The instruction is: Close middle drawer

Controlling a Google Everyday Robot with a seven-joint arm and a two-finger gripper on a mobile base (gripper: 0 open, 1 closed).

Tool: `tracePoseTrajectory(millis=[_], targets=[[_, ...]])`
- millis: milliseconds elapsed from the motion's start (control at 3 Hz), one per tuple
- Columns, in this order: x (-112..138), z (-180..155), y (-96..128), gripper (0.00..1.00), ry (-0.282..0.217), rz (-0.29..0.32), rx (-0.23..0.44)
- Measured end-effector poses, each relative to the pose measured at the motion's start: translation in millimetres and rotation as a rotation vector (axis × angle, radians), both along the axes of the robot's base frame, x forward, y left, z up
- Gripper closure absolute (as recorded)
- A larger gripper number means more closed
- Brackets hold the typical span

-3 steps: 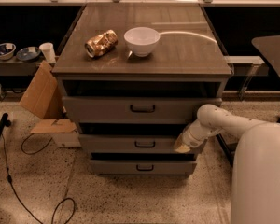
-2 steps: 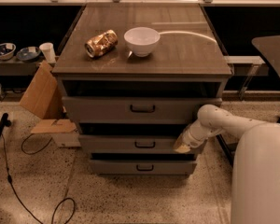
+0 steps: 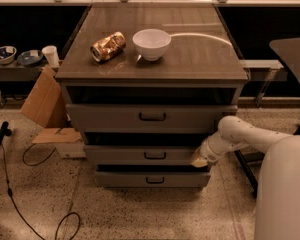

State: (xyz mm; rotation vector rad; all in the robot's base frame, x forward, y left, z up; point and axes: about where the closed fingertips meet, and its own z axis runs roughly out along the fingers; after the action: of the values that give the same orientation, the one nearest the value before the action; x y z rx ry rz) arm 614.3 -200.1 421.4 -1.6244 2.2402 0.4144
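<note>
Below the front right corner of the bench (image 3: 190, 54), reaching in from the right with the hand (image 3: 200, 159) and touching the right end of the middle drawer (image 3: 120, 155). Cannot tell whether open or closed. Sitting second of three, between the top drawer (image 3: 110, 118) and the bottom drawer (image 3: 125, 179), and showing a dark gap above its front. Up on the bench, carrying a dented can (image 3: 108, 46) lying on its side near the left edge and a white bowl (image 3: 151, 43) standing near it, toward the middle.
</note>
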Motion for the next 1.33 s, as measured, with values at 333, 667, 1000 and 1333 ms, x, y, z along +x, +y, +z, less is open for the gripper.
tracePoseTrajectory(millis=[333,667,1000,1333], targets=[[-16,0,-15,1.0,-0.004,-0.03,0.02],[-32,-2,-33,1.0,-0.011,-0.041,0.036],[-45,-2,-46,1.0,-0.024,-0.035,0.048],[-52,-2,-53,1.0,-0.031,-0.025,0.054]])
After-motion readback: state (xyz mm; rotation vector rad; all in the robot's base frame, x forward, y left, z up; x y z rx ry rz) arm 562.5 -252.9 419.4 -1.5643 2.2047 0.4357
